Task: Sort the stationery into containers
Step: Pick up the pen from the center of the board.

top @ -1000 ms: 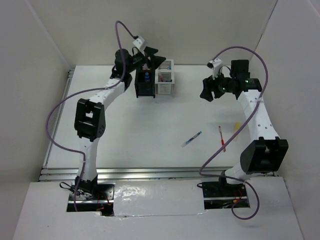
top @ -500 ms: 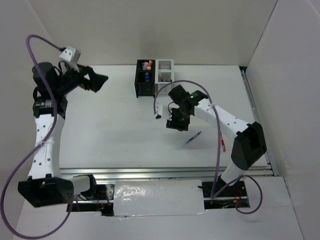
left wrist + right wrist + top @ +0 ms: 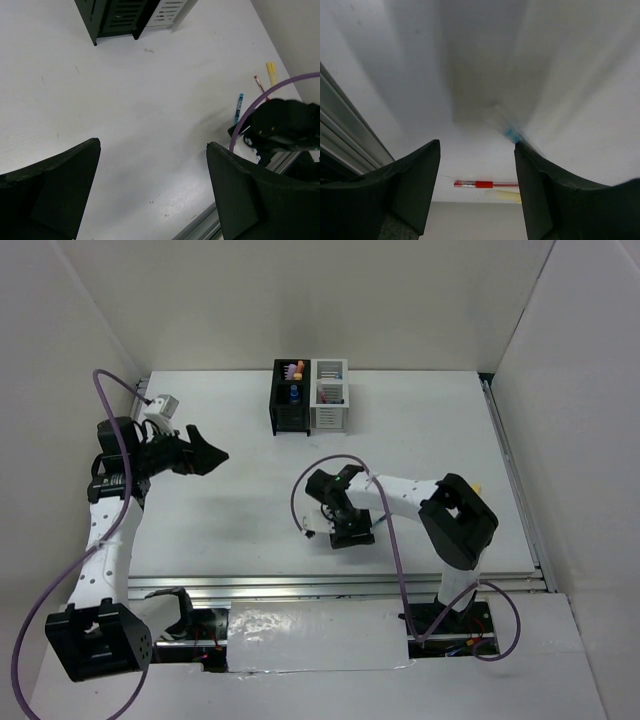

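- White tabletop [image 3: 240,510] with plain white walls on three sides; both arm bases sat at the near edge.
- Black box [image 3: 291,405] and white box [image 3: 330,400] stood upright and joined, at the far middle of the table, black on the left.
- Orange and pink marker tops [image 3: 296,368] stuck out of the black box, with a blue cap [image 3: 294,395] lower in the same box. Contents of the white box were too small to tell.
- Left gripper [image 3: 210,445] was raised over the left side of the table, well apart from the boxes. Its jaws were spread wide with nothing between them, and the left wrist view showed only bare table there.
- Right gripper [image 3: 352,535] was low over the near middle of the table, pointing down. Jaws were parted and held nothing.
- Blue pen [image 3: 510,132] lay flat on the table just past the right fingertips [image 3: 522,150]. It was blurred, so contact could not be told. It was partly hidden under the gripper in the top view.
- Left wrist view showed the blue pen, the red pen [image 3: 260,85] and the yellow marker [image 3: 271,73] loose on the table near each other, far from the boxes.
- Red pen lay flat beyond the blue one in the right wrist view, with the yellow marker just beside it.
- Purple cable [image 3: 300,490] looped off the right wrist.
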`<state>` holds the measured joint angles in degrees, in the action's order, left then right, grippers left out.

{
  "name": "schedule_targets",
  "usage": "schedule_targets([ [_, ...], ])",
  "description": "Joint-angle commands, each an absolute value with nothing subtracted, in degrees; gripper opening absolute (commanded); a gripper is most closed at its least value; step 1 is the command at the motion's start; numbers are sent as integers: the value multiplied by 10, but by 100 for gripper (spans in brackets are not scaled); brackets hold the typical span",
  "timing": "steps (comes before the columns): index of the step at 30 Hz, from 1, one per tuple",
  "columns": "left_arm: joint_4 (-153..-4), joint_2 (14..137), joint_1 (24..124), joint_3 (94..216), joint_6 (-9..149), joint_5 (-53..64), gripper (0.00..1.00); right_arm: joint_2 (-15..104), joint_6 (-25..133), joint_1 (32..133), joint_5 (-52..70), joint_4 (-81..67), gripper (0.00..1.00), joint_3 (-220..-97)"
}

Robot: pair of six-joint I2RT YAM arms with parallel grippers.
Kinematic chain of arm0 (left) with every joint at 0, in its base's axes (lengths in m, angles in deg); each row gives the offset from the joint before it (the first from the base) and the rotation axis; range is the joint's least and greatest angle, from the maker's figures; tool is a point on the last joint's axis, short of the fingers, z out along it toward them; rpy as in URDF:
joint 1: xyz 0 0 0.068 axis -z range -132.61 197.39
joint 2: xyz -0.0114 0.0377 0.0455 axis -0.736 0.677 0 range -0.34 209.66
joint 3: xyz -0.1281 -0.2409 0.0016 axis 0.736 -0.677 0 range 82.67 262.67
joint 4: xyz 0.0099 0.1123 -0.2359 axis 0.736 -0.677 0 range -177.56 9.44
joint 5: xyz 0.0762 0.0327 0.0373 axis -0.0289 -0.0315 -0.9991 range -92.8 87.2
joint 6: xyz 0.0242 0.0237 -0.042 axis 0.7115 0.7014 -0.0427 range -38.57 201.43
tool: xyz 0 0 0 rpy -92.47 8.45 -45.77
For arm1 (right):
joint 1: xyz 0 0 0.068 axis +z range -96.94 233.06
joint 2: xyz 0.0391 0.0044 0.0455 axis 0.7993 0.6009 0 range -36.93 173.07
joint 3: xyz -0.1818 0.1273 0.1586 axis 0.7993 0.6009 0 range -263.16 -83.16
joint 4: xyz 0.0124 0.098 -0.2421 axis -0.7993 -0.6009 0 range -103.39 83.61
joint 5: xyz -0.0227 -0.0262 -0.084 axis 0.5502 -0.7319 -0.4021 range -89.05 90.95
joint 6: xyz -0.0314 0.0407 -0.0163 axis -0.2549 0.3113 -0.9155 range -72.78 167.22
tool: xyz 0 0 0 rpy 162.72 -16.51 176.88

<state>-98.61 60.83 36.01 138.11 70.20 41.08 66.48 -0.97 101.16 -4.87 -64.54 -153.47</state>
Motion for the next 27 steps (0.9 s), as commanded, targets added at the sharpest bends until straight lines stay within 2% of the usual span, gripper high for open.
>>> schedule_targets([
  [1,-966,624,364,1399,678,436,99,648,-3,1034,-82,-605,69,-1496],
  [17,-933,617,382,1381,661,404,99,678,-30,1054,-134,-554,67,-1491],
  [27,-931,629,383,1391,661,403,99,706,-80,1048,-167,-502,55,-1440],
])
